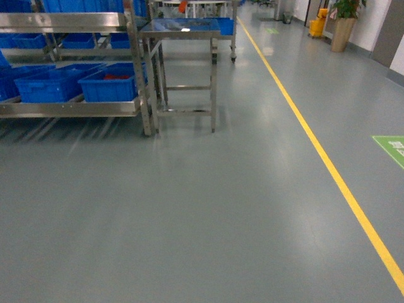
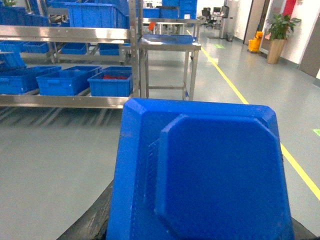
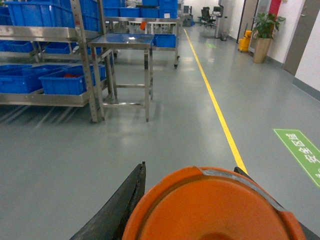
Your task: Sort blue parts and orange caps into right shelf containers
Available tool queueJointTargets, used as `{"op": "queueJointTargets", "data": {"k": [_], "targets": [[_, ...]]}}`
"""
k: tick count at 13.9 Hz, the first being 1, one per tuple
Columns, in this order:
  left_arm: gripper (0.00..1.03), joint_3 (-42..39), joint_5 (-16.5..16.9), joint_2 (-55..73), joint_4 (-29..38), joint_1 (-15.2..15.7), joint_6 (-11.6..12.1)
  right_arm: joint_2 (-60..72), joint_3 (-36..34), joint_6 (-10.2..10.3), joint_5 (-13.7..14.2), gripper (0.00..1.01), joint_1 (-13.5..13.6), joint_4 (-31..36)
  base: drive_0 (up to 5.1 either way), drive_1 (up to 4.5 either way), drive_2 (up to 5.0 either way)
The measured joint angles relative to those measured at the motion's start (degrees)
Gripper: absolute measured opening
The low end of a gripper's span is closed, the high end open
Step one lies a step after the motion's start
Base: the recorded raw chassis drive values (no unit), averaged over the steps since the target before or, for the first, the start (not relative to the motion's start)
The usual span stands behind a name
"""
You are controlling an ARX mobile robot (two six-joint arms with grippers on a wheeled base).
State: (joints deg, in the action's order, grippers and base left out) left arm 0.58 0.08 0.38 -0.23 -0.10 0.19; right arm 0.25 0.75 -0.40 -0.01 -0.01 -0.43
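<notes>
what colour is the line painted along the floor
Yellow; the line shows best in the head view.

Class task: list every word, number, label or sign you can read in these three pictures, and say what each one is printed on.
None can be read.
Green floor sign: white characters, upside down and too blurred to read.
Far green floor mark: too small to read.
Blue crates: no label visible.

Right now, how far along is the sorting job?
Partly done at best: one shelf crate already holds red-orange pieces. In hand: the left end effector carries a blue part, the right end effector an orange cap. Left: drive to the shelf and drop both into crates.
</notes>
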Motion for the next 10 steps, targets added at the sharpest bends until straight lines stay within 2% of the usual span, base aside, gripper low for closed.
{"op": "queueJointTargets", "data": {"k": [10], "targets": [[0.44,0.0,-0.1,0.0,-0.2,0.0,0.0,0.0,0.0,0.0,0.0,0.45,0.0,0.0,0.0,4.32,-4.3]]}}
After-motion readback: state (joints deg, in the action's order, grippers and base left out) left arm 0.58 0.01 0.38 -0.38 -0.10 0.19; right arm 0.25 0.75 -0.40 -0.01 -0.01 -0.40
